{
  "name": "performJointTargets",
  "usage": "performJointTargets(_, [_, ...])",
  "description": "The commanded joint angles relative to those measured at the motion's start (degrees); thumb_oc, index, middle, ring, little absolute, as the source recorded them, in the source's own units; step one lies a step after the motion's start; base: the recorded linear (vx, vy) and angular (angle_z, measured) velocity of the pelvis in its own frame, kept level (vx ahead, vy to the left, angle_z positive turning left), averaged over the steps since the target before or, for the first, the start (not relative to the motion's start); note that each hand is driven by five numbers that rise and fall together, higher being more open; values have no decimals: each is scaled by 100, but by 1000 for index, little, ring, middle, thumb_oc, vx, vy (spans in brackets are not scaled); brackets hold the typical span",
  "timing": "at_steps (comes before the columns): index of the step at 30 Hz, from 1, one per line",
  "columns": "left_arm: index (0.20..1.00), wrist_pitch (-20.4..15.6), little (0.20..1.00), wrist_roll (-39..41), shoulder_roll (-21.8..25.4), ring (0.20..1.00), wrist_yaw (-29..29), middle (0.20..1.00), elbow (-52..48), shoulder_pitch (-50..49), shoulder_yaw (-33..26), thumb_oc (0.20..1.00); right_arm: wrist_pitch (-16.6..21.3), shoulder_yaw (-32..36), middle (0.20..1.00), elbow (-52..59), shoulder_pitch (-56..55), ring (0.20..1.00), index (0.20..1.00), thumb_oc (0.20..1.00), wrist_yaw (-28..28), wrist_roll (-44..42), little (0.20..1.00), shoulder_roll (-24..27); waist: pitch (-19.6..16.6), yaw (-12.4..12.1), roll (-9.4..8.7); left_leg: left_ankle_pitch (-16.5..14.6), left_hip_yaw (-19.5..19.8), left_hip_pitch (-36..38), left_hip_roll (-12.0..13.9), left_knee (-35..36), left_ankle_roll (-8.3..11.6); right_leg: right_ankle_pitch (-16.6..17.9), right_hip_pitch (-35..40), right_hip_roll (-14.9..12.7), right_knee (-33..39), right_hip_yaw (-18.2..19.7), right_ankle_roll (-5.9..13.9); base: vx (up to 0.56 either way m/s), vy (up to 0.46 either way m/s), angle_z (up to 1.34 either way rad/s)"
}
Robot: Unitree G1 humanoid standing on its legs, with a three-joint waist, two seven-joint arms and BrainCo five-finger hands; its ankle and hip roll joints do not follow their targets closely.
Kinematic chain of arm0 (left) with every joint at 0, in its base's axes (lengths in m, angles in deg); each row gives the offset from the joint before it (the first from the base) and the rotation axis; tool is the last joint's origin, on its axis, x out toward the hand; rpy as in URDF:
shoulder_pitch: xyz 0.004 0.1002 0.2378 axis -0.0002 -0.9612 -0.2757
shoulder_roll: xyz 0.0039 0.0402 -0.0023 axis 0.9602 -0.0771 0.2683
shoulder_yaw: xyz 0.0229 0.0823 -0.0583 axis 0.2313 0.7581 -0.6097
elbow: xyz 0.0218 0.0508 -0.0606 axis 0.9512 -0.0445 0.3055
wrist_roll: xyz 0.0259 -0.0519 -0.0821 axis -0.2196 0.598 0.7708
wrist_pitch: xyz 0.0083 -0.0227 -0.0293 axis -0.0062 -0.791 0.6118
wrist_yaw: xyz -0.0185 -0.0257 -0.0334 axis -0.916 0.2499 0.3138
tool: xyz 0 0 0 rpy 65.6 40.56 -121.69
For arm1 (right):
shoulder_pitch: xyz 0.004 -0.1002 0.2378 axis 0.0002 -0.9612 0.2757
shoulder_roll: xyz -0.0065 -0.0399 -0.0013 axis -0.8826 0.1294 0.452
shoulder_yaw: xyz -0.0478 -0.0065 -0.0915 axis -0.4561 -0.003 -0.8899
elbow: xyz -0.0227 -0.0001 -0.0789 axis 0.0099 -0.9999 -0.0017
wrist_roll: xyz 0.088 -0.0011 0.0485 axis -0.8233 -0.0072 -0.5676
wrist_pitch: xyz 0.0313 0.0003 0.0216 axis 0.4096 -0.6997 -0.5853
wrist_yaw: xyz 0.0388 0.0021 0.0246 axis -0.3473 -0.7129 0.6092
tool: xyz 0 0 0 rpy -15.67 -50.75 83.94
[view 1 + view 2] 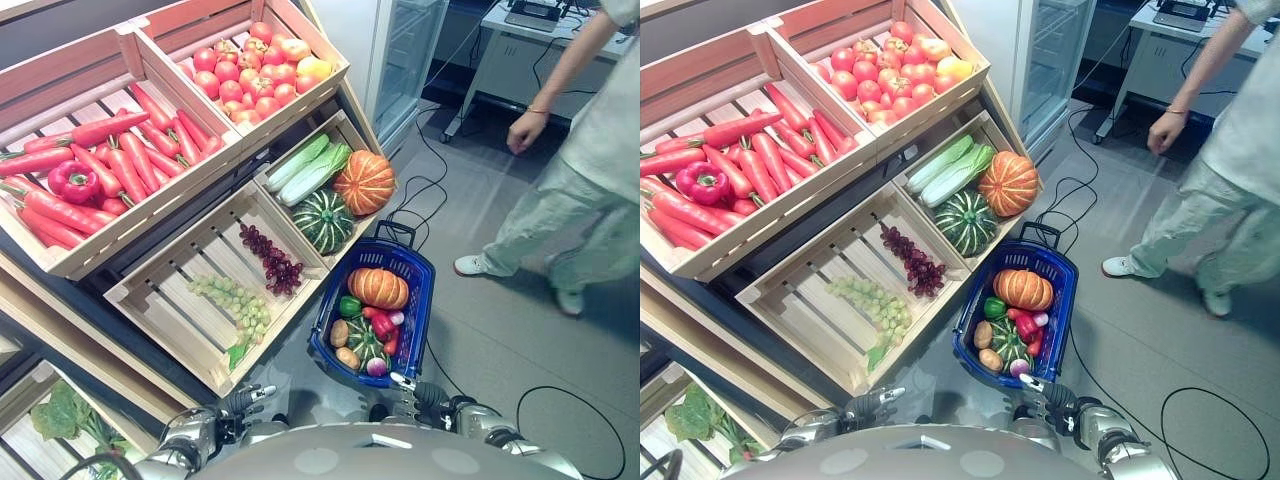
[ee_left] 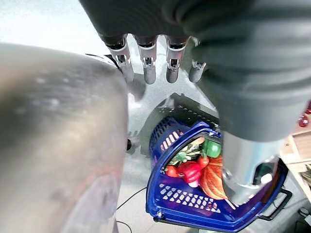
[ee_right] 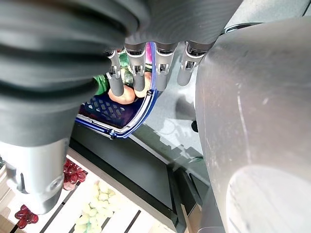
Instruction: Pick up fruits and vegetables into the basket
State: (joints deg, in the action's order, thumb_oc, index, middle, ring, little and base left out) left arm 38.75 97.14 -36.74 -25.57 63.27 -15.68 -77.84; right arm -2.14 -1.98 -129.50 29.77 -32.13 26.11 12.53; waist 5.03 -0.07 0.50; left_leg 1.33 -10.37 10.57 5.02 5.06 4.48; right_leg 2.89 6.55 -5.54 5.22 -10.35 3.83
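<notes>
- Left hand (image 1: pixel 243 401): low by the robot's front, fingers straight and relaxed, holding nothing.
- Right hand (image 1: pixel 1045 397): likewise slack-fingered and empty, just behind the near rim of the basket.
- Basket (image 1: pixel 417 267): blue, on the floor directly ahead of the right hand; holds an orange pumpkin (image 1: pixel 378 288), a green pepper, a red pepper, potatoes and a small striped squash.
- Step in hand, as judged: choose the next item; nearest ahead of the left hand are green grapes (image 1: pixel 234 299), then purple grapes (image 1: pixel 272 257).
- Advice: lift a bunch from above, clearing the crate (image 1: pixel 175 263) lip.
- Beyond: carrots (image 1: pixel 110 165), tomatoes (image 1: pixel 875 75), pumpkins.
- Obstruction: a person (image 1: pixel 580 170) stands past the basket, well apart.
</notes>
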Motion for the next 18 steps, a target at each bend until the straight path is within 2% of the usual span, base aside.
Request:
performJointTargets(1, [1000, -978, 1000, -108, -84, 1000, 386, 1000, -2, 393, 105, 1000, 228, -309, 1000, -268, 81, 1000, 1000, 1000, -78, -100, 1000, -72, 257, 9, -117, -493, 178, -276, -147, -272, -264, -461, 37, -506, -541, -297, 436, 0, 0, 0])
performJointTargets(3, [1000, -970, 1000, 23, -72, 1000, 429, 1000, -107, 411, 85, 1000, 284, -306, 1000, -241, 77, 1000, 1000, 1000, -86, -122, 1000, -65, 274, 19, -110, -492, 177, -279, -140, -280, -262, -468, 22, -505, -564, -284, 437, 0, 0, 0])
performJointTargets(4, [1000, -1612, 1000, -348, -56, 1000, 968, 1000, -202, 423, 91, 1000, 443, -291, 1000, -202, 70, 1000, 1000, 1000, -109, -193, 1000, -38, 316, 20, -109, -495, 183, -324, -132, -314, -264, -478, -27, -505, -603, -290, 432, 0, 0, 0])
performJointTargets(5, [1000, -1626, 1000, -325, -56, 1000, 984, 1000, -220, 421, 99, 1000, 458, -296, 1000, -194, 66, 1000, 1000, 1000, -114, -207, 1000, -32, 320, 20, -107, -495, 185, -329, -131, -319, -264, -479, -32, -506, -608, -289, 431, 0, 0, 0])
performJointTargets(6, [1000, -2005, 1000, -157, 8, 1000, 767, 1000, -262, 421, 115, 1000, 590, -291, 1000, -160, 77, 1000, 1000, 1000, -136, -260, 1000, -14, 366, 18, -110, -502, 179, -363, -123, -346, -266, -493, -63, -509, -633, -301, 426, 0, 0, 0])
performJointTargets(7, [1000, -2283, 1000, -136, 54, 1000, 805, 1000, -361, 410, 114, 1000, 685, -277, 1000, -139, 83, 1000, 1000, 1000, -136, -318, 1000, 12, 402, 8, -107, -503, 174, -386, -115, -358, -272, -500, -87, -506, -647, -308, 413, -20, -33, 0])
performJointTargets(9, [1000, -2832, 1000, -618, 229, 1000, 1083, 1000, -935, 359, 204, 1000, 965, -232, 1000, 29, 59, 1000, 1000, 1000, -193, -471, 1000, 95, 504, -19, -65, -496, 220, -458, -108, -402, -276, -530, -153, -499, -723, -319, 383, -7, -16, 0])
performJointTargets(10, [1000, -2984, 1000, -923, 326, 1000, 1281, 1000, -1282, 333, 260, 1000, 1031, -236, 1000, 207, 27, 1000, 1000, 1000, -258, -533, 1000, 133, 546, -17, -41, -494, 244, -484, -109, -419, -278, -551, -182, -498, -763, -312, 367, 16, -12, 5])
performJointTargets(11, [1000, -3109, 1000, -1308, 475, 1000, 1624, 1000, -1692, 297, 342, 1000, 1070, -226, 1000, 449, -11, 1000, 1000, 1000, -341, -577, 1000, 175, 587, -7, -11, -494, 266, -505, -106, -437, -280, -578, -220, -501, -822, -302, 356, 17, 1, 7])
performJointTargets(13, [1000, -3105, 1000, -1545, 626, 1000, 1877, 1000, -2100, 252, 378, 1000, 1035, -229, 1000, 745, -66, 1000, 1000, 1000, -429, -619, 1000, 224, 618, 10, 22, -488, 283, -537, -111, -452, -280, -600, -271, -508, -881, -292, 346, 22, 19, 6])
performJointTargets(14, [1000, -3311, 1000, -1944, 867, 1000, 2232, 1000, -2516, 226, 420, 1000, 1099, -216, 1000, 1083, -141, 1000, 1000, 1000, -502, -688, 1000, 291, 684, 40, 71, -480, 298, -552, -111, -469, -276, -654, -324, -516, -989, -274, 332, 34, 47, 2])
performJointTargets(15, [1000, -3283, 1000, -2310, 1144, 1000, 2619, 1000, -2979, 219, 401, 1000, 1125, -182, 1000, 1532, -239, 1000, 1000, 1000, -611, -743, 1000, 397, 721, 85, 128, -475, 313, -653, -130, -521, -288, -685, -458, -529, -1095, -237, 310, 40, 66, -4])
performJointTargets(16, [1000, -3354, 1000, -2774, 1322, 1000, 3035, 1000, -3200, 234, 363, 1000, 1174, -151, 1000, 1902, -319, 1000, 1000, 1000, -697, -808, 1000, 469, 767, 133, 172, -474, 319, -717, -147, -562, -297, -719, -561, -536, -1195, -210, 295, 24, 61, -4])
performJointTargets(18, [1000, -3258, 1000, -3579, 1587, 1000, 3888, 1000, -3422, 257, 319, 1000, 1266, -66, 1000, 2493, -419, 1000, 1000, 1000, -809, -897, 1000, 601, 876, 231, 237, -479, 296, -901, -176, -715, -297, -788, -797, -562, -1401, -164, 260, -18, 61, -3])
